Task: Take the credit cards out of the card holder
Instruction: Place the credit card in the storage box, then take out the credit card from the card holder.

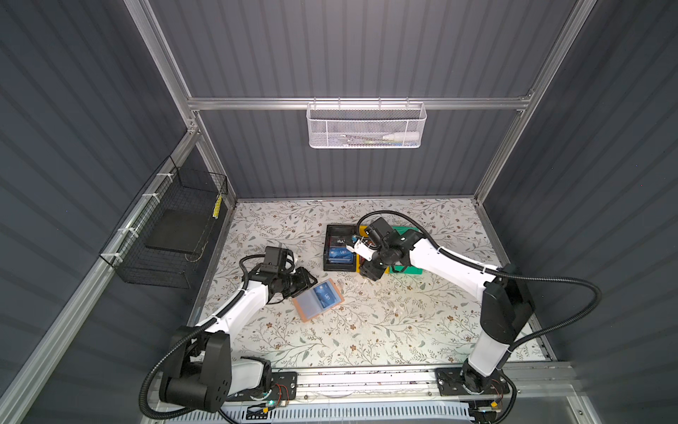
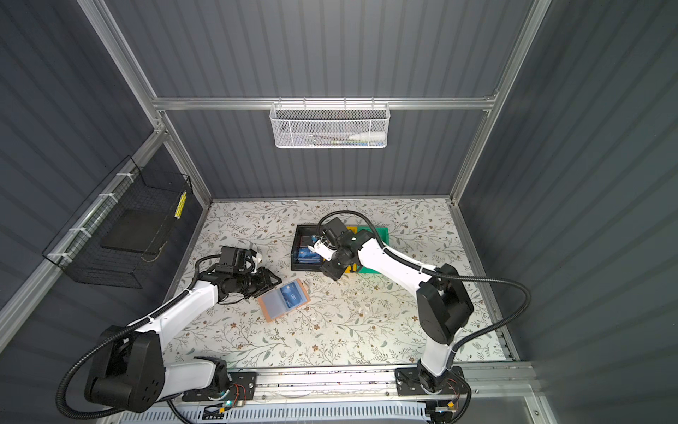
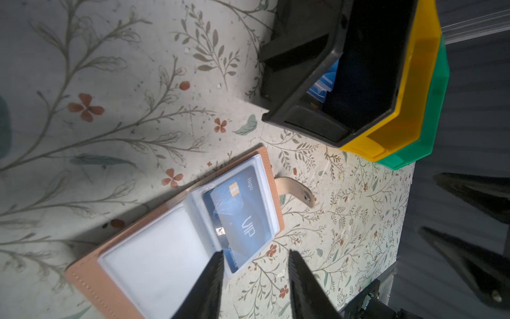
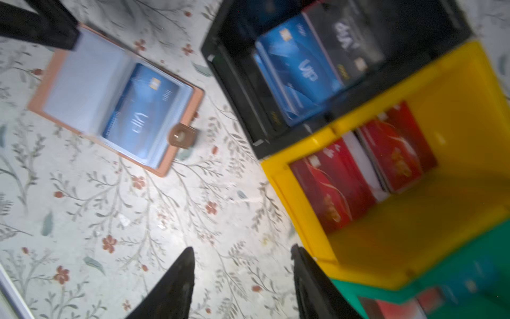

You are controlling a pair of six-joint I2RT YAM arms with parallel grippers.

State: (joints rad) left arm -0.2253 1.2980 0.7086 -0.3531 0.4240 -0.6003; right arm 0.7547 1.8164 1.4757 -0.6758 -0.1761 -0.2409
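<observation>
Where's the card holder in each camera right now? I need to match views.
Top view: card holder just below and left of picture centre.
Top view: card holder in the same spot.
Left wrist: card holder in the foreground, partly behind the left tool.
Right wrist: card holder, blurred, in the upper left.
Shared landmark: black bin beside it.

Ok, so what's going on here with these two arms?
Two robot arms are emptying a card holder lying open on the table. The left gripper, jaws apart, is at the holder's edge, one finger over an empty sleeve; a blue VIP card sits in the other sleeve. The right gripper is open and empty beside the yellow bin, which holds red cards. The black bin holds blue and black cards.
</observation>
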